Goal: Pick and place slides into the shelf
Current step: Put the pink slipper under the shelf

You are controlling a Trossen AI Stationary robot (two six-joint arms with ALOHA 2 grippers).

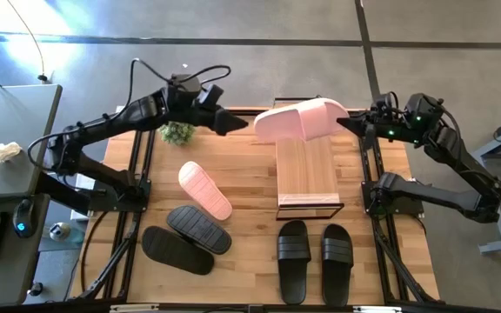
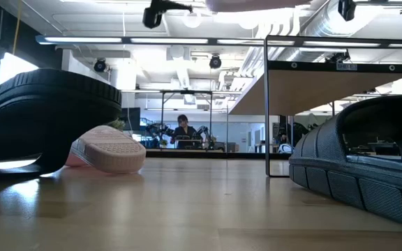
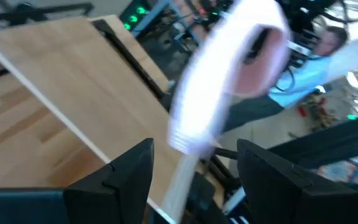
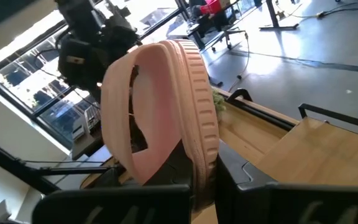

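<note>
The right gripper [image 1: 348, 123], upper right of centre in the high view, is clenched on the edge of a pink slide [image 1: 301, 119], holding it in the air above the far end of the shelf [image 1: 306, 171]. The left gripper [image 1: 240, 123] faces the slide's other end from the left, fingers spread and apparently not touching it. The step looks like a handover or a two-armed steadying before placement; next the slide must be lowered flat onto the plank. The other pink slide [image 1: 204, 189] and four black slides [image 1: 198, 229] lie on the table [image 1: 250, 261]. The low view crops both grippers at its top edge, so contact there is hard to judge.
</note>
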